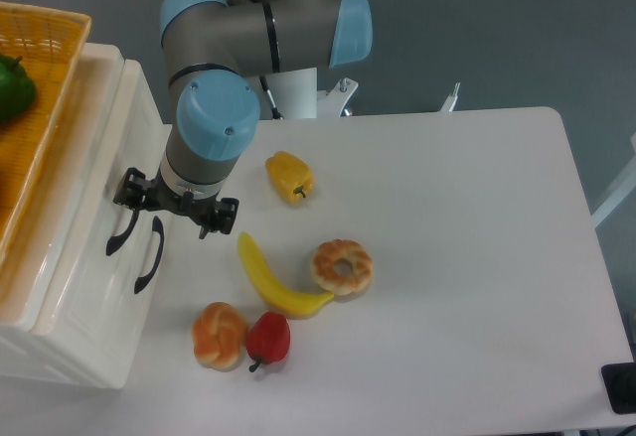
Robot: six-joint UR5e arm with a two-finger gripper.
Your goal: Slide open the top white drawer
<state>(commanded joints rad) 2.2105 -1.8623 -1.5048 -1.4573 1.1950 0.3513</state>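
Note:
The cream-white cabinet stands at the table's left edge, seen from above. The top white drawer point(102, 176) carries a curved black handle point(118, 238), the one further left of two. The lower drawer's matching handle point(149, 255) lies just right of it. My gripper point(151, 208) hangs under the blue-capped wrist, right at the upper end of the top drawer's handle. Its fingers show below the wrist, wide open and not holding the handle.
A wicker basket point(45, 78) with a green pepper point(12, 86) sits on the cabinet. On the table right of the drawers lie a yellow pepper point(289, 176), a banana point(270, 279), a bagel point(342, 266), a bread roll point(219, 335) and a red pepper point(268, 339).

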